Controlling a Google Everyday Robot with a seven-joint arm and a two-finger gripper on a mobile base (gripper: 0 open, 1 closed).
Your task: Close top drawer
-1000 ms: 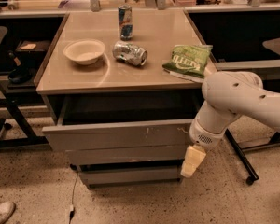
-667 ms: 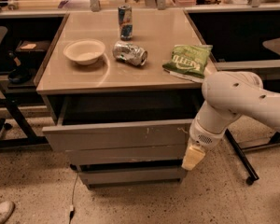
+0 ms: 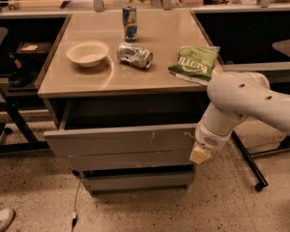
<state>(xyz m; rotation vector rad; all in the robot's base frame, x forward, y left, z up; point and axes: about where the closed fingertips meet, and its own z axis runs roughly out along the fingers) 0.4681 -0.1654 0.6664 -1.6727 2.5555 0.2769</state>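
The top drawer (image 3: 121, 139) is a wide grey metal drawer under the tan table top. It stands pulled out toward me, with a dark gap behind its plain front. The front has small pale scratch marks near its right part. My gripper (image 3: 200, 154) hangs at the end of the white arm (image 3: 241, 105), right by the drawer front's right end. Its pale tip shows.
On the table top (image 3: 87, 81) are a white bowl (image 3: 87, 53), an upright can (image 3: 129, 22), a crushed can lying on its side (image 3: 134, 55) and a green chip bag (image 3: 195, 62). Two shorter drawer fronts (image 3: 135, 178) sit below. A chair base (image 3: 5, 129) stands left.
The gripper has moved slightly in toward the drawer front's right end. The drawer looks equally far out.
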